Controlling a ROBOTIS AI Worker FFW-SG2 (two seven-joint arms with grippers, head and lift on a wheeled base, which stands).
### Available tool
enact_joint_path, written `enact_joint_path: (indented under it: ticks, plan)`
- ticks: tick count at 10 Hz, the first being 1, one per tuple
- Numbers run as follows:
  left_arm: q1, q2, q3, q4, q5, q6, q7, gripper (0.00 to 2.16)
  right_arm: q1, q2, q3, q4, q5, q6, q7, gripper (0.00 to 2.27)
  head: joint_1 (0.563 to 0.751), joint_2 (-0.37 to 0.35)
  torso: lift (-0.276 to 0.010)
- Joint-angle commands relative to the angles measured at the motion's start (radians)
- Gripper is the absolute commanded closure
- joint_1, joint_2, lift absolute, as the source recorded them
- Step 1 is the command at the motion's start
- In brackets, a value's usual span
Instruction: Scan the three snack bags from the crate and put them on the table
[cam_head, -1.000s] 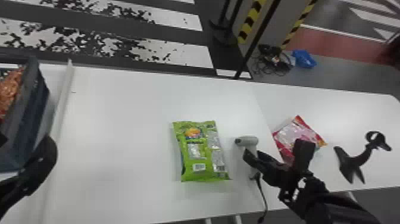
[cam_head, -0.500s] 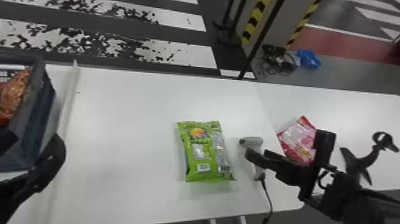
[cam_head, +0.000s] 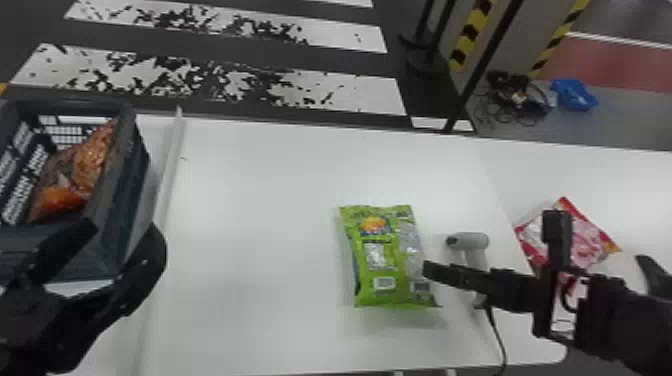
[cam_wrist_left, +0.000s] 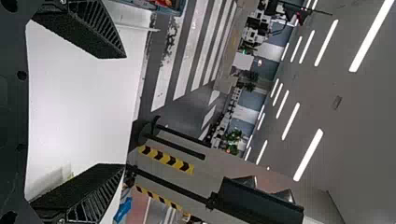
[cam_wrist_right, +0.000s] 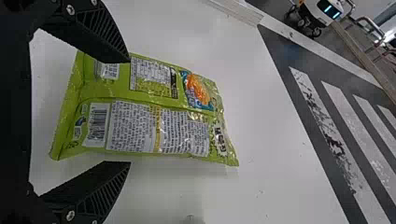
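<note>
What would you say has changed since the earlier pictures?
The head view has swung left, showing more of the crate. The open right hand has moved left toward the green bag; nothing was gripped or released. The green bag, scanner and red-and-pink bag stayed put, and the left hand is still by the crate.

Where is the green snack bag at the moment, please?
In the head view, the green snack bag lies on the white table, slightly right of centre, just left of the grey handheld scanner.
</note>
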Motion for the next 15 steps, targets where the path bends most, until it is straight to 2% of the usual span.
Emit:
enact_joint_path:
  ticks: [1, 3, 5, 6, 7, 8, 9, 11, 13, 15]
  plan:
    - [0.009, 0.0, 0.011, 0.0, 0.0, 0.0, -0.006, 0.03, -0.034, -0.004, 0.063, 0.088, 0.037, -0.109, 0.0, 0.11, 0.695, -0.166, -0.094]
    - [0.014, 0.0, 0.017, 0.001, 0.0, 0.0, -0.008, 0.03, -0.076, -0.004, 0.116, 0.184, 0.083, -0.204, 0.007, 0.11, 0.695, -0.141, -0.094]
    - [0.012, -0.001, 0.015, 0.003, 0.0, 0.0, -0.008, 0.03, -0.088, -0.004, 0.142, 0.229, 0.092, -0.222, 0.019, 0.11, 0.695, -0.128, -0.094]
    - [0.006, -0.001, 0.012, 0.009, -0.001, 0.0, -0.008, 0.03, -0.088, -0.007, 0.162, 0.233, 0.096, -0.222, 0.019, 0.19, 0.695, -0.125, -0.094]
    - [0.004, -0.001, 0.011, 0.012, -0.001, 0.0, -0.008, 0.03, -0.088, -0.007, 0.176, 0.235, 0.106, -0.219, 0.019, 0.42, 0.695, -0.119, -0.094]
    - [0.003, -0.001, 0.011, 0.017, -0.001, 0.0, -0.008, 0.03, -0.1, -0.008, 0.195, 0.246, 0.116, -0.204, 0.019, 1.44, 0.695, -0.111, -0.094]
    - [0.003, 0.0, 0.012, 0.018, -0.001, 0.0, -0.008, 0.03, -0.111, -0.008, 0.198, 0.262, 0.113, -0.185, 0.019, 2.13, 0.695, -0.108, -0.094]
    - [0.0, -0.001, 0.015, 0.023, 0.0, 0.0, -0.008, 0.03, -0.096, -0.007, 0.175, 0.223, 0.072, -0.13, 0.062, 2.16, 0.695, -0.093, -0.094]
    - [-0.015, -0.001, 0.012, 0.035, 0.0, 0.0, -0.008, 0.03, -0.042, -0.007, 0.092, 0.091, -0.04, -0.053, 0.062, 2.16, 0.695, -0.074, -0.094]
    - [-0.034, -0.001, 0.009, 0.05, 0.0, 0.003, -0.008, 0.03, -0.016, 0.065, -0.088, 0.043, -0.235, -0.041, 0.039, 2.16, 0.695, -0.074, -0.094]
